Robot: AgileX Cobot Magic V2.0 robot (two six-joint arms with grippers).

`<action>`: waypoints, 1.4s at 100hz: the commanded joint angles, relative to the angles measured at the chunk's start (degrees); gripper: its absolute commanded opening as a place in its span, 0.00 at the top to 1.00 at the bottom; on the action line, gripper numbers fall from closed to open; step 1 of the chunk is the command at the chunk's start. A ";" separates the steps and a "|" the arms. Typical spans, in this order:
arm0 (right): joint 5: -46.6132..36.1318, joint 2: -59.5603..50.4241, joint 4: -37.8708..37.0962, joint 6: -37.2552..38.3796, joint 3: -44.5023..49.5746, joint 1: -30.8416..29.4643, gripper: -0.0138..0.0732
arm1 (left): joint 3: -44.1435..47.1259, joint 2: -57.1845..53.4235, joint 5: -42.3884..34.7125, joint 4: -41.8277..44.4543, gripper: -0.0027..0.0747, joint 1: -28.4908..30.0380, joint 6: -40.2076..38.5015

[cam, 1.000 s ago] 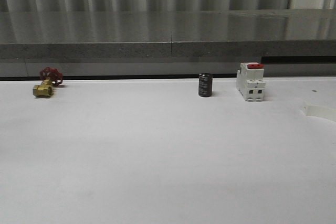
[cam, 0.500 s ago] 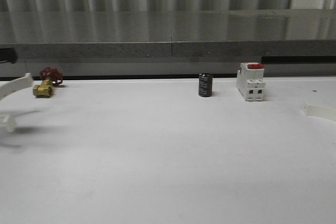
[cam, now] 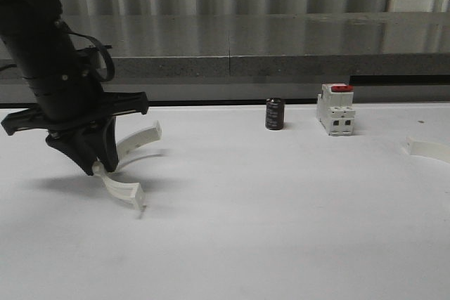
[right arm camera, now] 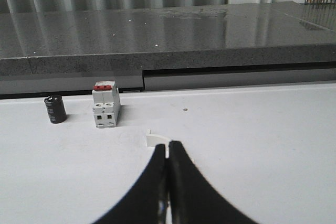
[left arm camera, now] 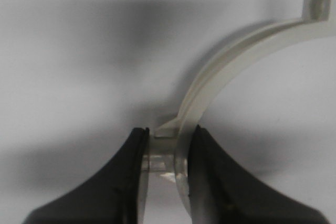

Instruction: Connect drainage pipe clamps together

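One white drainage pipe clamp (cam: 132, 189) hangs just above the table at the left, pinched by my left gripper (cam: 98, 167). In the left wrist view the black fingers (left arm camera: 207, 177) are shut on the clamp's (left arm camera: 231, 64) outer lug, and its arc curves away to a flat end tab. The second clamp (cam: 429, 149) sits at the far right edge of the front view. In the right wrist view my right gripper (right arm camera: 168, 148) is shut on nothing, with this clamp's (right arm camera: 156, 139) end showing on the table beyond the tips.
A black cylinder (cam: 274, 114) and a white breaker with a red switch (cam: 335, 109) stand at the back of the white table (cam: 281, 230), both also in the right wrist view: cylinder (right arm camera: 54, 109), breaker (right arm camera: 105, 105). A grey ledge (cam: 232, 61) runs behind.
My left arm has swung in from the left edge with its clamp, moving right, and now hides the brass valve. The right-hand clamp has barely shifted.
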 commanded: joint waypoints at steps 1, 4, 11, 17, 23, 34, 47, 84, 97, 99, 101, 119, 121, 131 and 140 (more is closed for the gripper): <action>-4.30 -1.12 -0.32 -0.54 -0.94 -0.20 0.92 | -1.52 -2.54 -1.91 -1.73 0.89 -1.01 -0.93; -4.30 -1.12 -0.32 -0.54 -0.94 -0.20 0.92 | -1.52 -2.54 -2.03 -2.10 0.85 -1.01 -0.93; -4.30 -1.12 -0.32 -0.54 -0.94 -0.20 0.92 | -1.61 -2.54 -2.38 -3.26 0.73 -1.01 -0.93; -4.30 -1.12 -0.32 -0.54 -0.94 -0.20 0.92 | -1.61 -2.54 -2.54 -3.65 0.61 -1.01 -0.93; -4.30 -1.12 -0.32 -0.54 -0.94 -0.20 0.92 | -1.75 -2.54 -2.64 -3.65 0.49 -1.01 -0.93; -4.30 -1.12 -0.32 -0.54 -0.94 -0.20 0.92 | -2.64 -2.65 -2.15 -3.53 0.47 -1.01 -0.93; -4.30 -1.12 -0.32 -0.54 -0.94 -0.20 0.92 | -2.87 -5.32 -2.65 -2.41 0.55 -1.01 -0.93; -4.30 -1.12 -0.32 -0.54 -0.94 -0.20 0.92 | 1.90 -22.66 1.79 10.98 0.99 1.01 -0.93; -4.30 -1.12 -0.32 -0.54 -0.94 -0.20 0.92 | 6.67 -29.69 0.63 11.08 0.99 4.63 0.12; -4.30 -1.12 -0.32 -0.54 -0.94 -0.20 0.92 | 7.22 -30.87 0.34 11.08 0.99 5.31 0.67; -4.30 -1.12 -0.32 -0.54 -0.94 -0.20 0.92 | 8.06 -32.05 0.34 11.08 0.99 5.94 1.32; -4.30 -1.12 -0.32 -0.54 -0.94 -0.20 0.92 | 15.59 -42.17 -0.75 11.08 0.99 11.03 3.78; -4.30 -1.12 -0.32 -0.54 -0.94 -0.20 0.92 | 16.60 -43.47 -1.23 11.08 0.99 11.56 3.78; -4.30 -1.12 -0.32 -0.54 -0.94 -0.20 0.92 | 21.46 -50.12 -3.82 10.71 0.99 13.43 3.78; -4.30 -1.12 -0.32 -0.54 -0.94 -0.20 0.92 | 26.05 -56.80 -6.76 10.60 0.99 13.79 3.78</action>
